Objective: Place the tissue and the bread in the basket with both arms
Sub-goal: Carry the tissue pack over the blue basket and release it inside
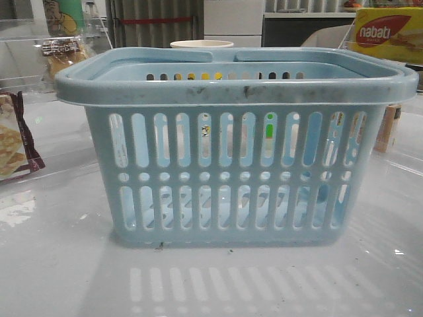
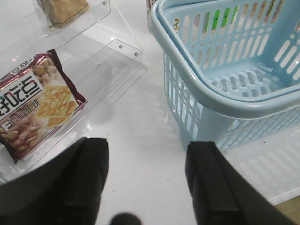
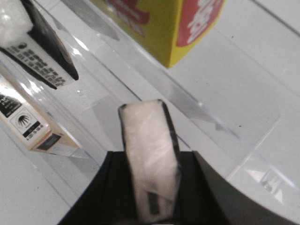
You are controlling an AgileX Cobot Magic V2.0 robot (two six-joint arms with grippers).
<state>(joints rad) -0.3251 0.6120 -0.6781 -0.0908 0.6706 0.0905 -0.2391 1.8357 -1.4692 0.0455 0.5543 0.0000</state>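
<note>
We start with the tissue (image 3: 152, 164): in the right wrist view it sits low in the centre of the frame, a narrow white pack with dark edges, clamped between the fingers of the right gripper (image 3: 154, 187), its long axis running up the frame, away from the wrist. Around it lie a clear acrylic shelf (image 3: 220, 117), a yellow box (image 3: 159, 28) at the top and a pale carton (image 3: 33, 122) at the left edge.

The bread (image 1: 63, 53) shows at the upper left of the front view, a clear packet behind the basket's left corner. In the left wrist view it lies at the top left (image 2: 63, 9), on the far step of a clear stand (image 2: 110, 61). The left gripper (image 2: 147, 161) hangs empty, fingers wide apart, over bare table between a cracker packet (image 2: 37, 101) and the basket (image 2: 211, 93).

We judge the bread reach to turn on that line: the bread lies ahead of the left fingers and across the stand, so the left arm is nearer. The stand's edges and the crackers crowd the path; the basket rim (image 1: 231, 92) is broad and its mouth open, giving room above for both drops. Neither arm shows in the front view.
</note>
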